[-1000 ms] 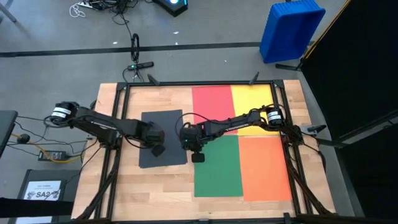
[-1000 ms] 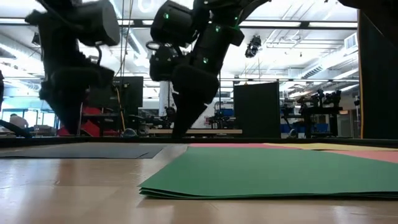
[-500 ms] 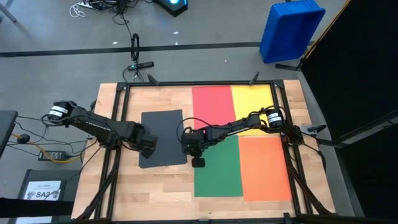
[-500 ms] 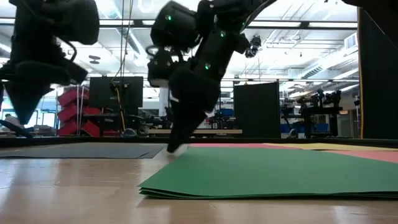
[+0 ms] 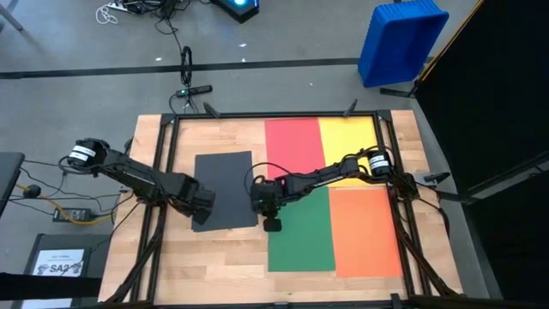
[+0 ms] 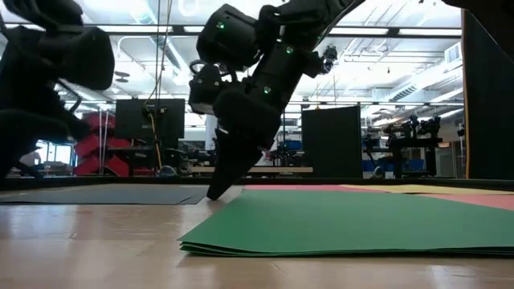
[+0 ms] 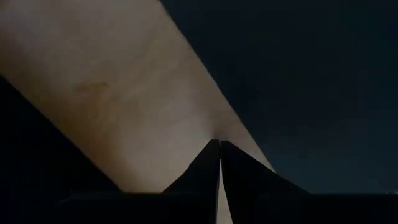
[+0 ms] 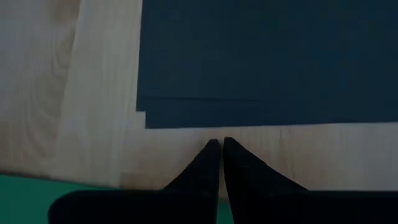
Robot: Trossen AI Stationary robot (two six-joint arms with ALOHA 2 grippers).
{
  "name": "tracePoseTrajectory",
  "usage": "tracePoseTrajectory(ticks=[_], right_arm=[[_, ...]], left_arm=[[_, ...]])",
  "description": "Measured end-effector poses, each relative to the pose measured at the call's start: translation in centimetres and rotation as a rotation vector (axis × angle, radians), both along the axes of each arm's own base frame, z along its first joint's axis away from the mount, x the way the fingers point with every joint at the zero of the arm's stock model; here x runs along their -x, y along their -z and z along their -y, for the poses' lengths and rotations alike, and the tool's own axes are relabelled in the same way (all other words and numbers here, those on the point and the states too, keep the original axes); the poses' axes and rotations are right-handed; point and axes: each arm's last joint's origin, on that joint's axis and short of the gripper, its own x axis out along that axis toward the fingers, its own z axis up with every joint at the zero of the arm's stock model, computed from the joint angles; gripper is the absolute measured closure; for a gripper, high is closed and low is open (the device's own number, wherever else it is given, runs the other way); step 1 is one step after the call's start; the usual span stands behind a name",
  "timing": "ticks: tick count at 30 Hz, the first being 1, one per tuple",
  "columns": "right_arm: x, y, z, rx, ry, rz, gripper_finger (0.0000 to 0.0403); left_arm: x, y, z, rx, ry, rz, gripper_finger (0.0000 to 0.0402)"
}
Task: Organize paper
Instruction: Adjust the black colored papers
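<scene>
A stack of dark grey paper [image 5: 225, 184] lies flat on the wooden table, left of the middle. In the right wrist view its sheets [image 8: 267, 56] sit slightly staggered at one corner. Green paper [image 5: 300, 227], orange paper [image 5: 364, 227], red paper [image 5: 292, 142] and yellow paper [image 5: 347, 137] lie flat to the right. My left gripper [image 5: 199, 204] is shut at the dark stack's left edge, near its near corner. My right gripper [image 5: 260, 199] is shut at the stack's right edge, between the dark and green sheets. My left gripper has its shut tips [image 7: 219, 144] right at the dark paper's left edge [image 7: 249, 146]; I cannot tell whether they touch it. My right gripper slants down from the right, and its shut tips [image 6: 215, 193] meet the bare wood [image 8: 186, 140] just short of the dark stack's edge [image 8: 217, 124]. Whether they touch the paper I cannot tell.
A black frame rail [image 5: 274, 114] runs round the table. A blue bin [image 5: 401, 39] and cables lie on the floor beyond the far edge. A small white printed sheet [image 5: 64, 262] sits off the table at the near left. Bare wood [image 5: 219, 257] shows nearer than the dark stack.
My left gripper has moved off the dark stack toward the table's left edge and now stands at the stack's left border. My right gripper has come down and tipped lower, bringing its shut tips onto the wood beside the stack's right edge. The sheets have stayed put.
</scene>
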Motion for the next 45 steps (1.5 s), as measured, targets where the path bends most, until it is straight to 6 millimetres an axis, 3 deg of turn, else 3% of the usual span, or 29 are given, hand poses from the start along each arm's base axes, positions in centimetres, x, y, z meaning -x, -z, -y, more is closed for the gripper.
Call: tracePoseTrajectory(ticks=[5, 45], right_arm=[[0.3, 0.5, 0.4, -0.022, 0.019, -0.007, 0.0403], [-0.1, 0.6, 0.3, -0.071, 0.033, 0.042, 0.0403]], left_arm=[[0.3, 0.7, 0.0, 0.019, -0.015, 0.01, 0.0402], [-1.1, 0.8, 0.4, 0.093, -0.066, 0.147, 0.0402]])
